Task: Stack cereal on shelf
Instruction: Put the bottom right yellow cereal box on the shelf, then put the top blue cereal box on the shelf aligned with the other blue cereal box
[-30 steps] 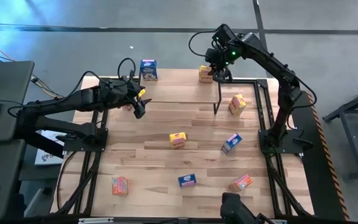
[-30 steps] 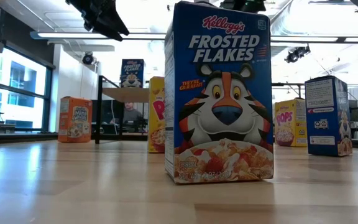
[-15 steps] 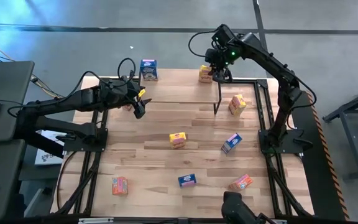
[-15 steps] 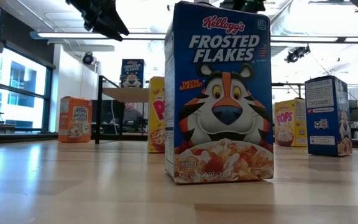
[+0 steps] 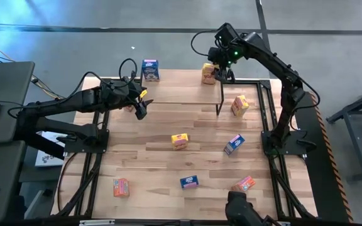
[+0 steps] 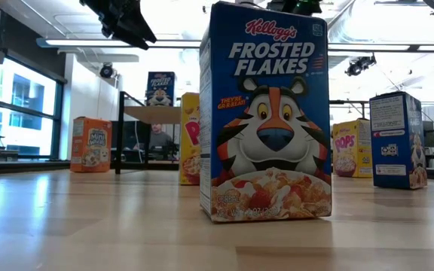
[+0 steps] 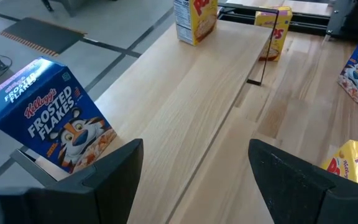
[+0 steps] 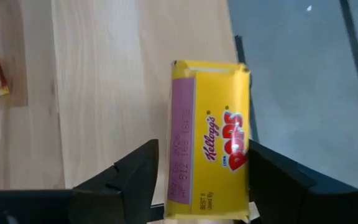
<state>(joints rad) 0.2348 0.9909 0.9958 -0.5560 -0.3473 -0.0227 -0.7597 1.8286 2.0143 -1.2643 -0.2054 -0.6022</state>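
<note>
Three blue boxes [image 5: 150, 70], three yellow [image 5: 208, 74], three orange-red [image 5: 120, 187].

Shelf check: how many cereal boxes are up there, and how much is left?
Done: one blue box stands on the shelf. In hand: the right gripper is at a yellow box standing at the shelf's other end. The left gripper hovers open and empty near the shelf. Left: at least six boxes on the tabletop, such as the mid-table yellow one; nothing is stacked yet.

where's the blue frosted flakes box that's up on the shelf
In the high view the blue Frosted Flakes box stands at the shelf's far left corner, just beyond the left gripper.
</note>
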